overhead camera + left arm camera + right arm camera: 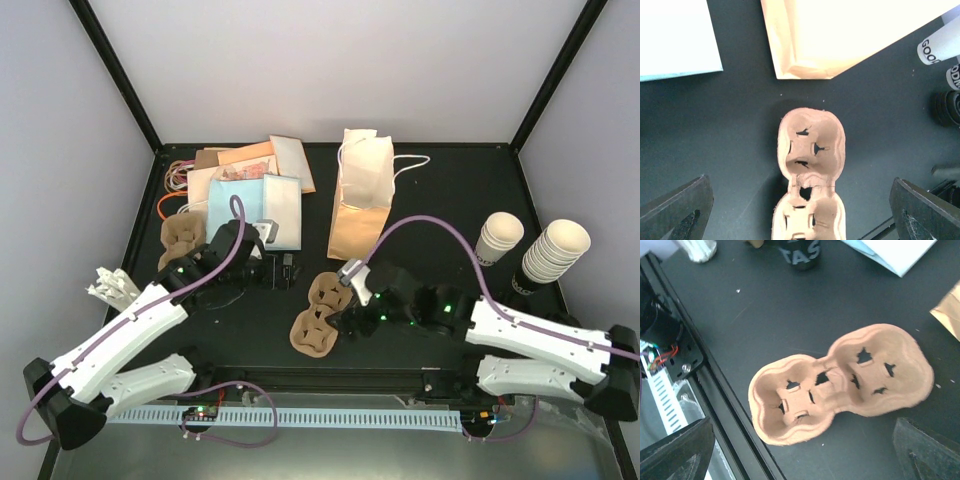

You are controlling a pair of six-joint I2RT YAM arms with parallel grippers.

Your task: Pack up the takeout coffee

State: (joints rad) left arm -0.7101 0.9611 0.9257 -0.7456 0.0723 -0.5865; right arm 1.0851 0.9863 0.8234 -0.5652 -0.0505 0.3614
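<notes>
Nearest the arms, the pulp cup carrier (840, 385) lies flat on the table with both wells empty. The left gripper (800, 210) and right gripper (800, 450) are held spread wide beside it, with nothing gripped. The takeout coffee (800, 252) is seen only as a lettered cup wall at the top edge of the right wrist view, beyond the carrier and apart from it; it is best grasped around the body below the lid, kept upright, and lowered squarely into one well. Farther back the paper bag (362, 195) is seen, its contents not discernible.
</notes>
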